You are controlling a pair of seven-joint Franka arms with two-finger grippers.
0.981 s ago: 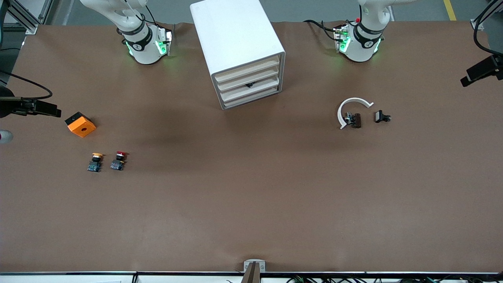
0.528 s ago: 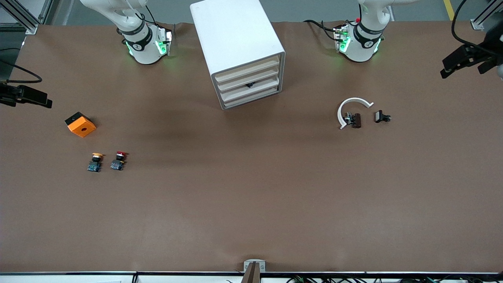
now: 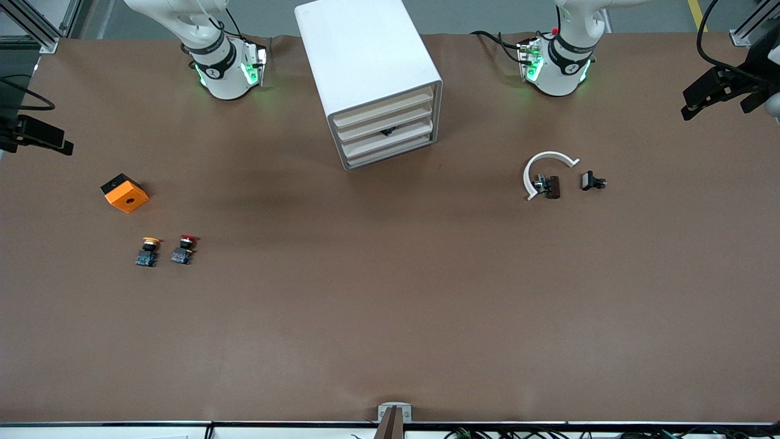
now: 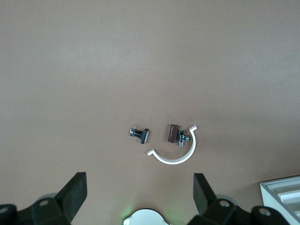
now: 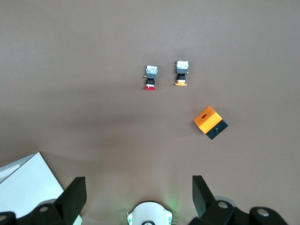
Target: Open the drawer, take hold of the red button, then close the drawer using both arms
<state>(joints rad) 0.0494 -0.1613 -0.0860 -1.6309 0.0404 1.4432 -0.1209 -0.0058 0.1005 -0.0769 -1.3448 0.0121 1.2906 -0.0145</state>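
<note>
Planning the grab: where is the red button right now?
The red button stands on the table toward the right arm's end, beside the yellow button, nearer the front camera than the orange block.

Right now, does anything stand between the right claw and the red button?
Nothing visible does. The red button stands on bare table beside the yellow button, apart from the orange block. The right claw is open, high above that end of the table.

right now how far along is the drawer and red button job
All the cabinet's drawers sit shut, and the red button rests on the table beside a yellow one. That fits either an early or a late stage. In hand: nothing; the left pincer and the right pincer are open, high over the table's ends.
</note>
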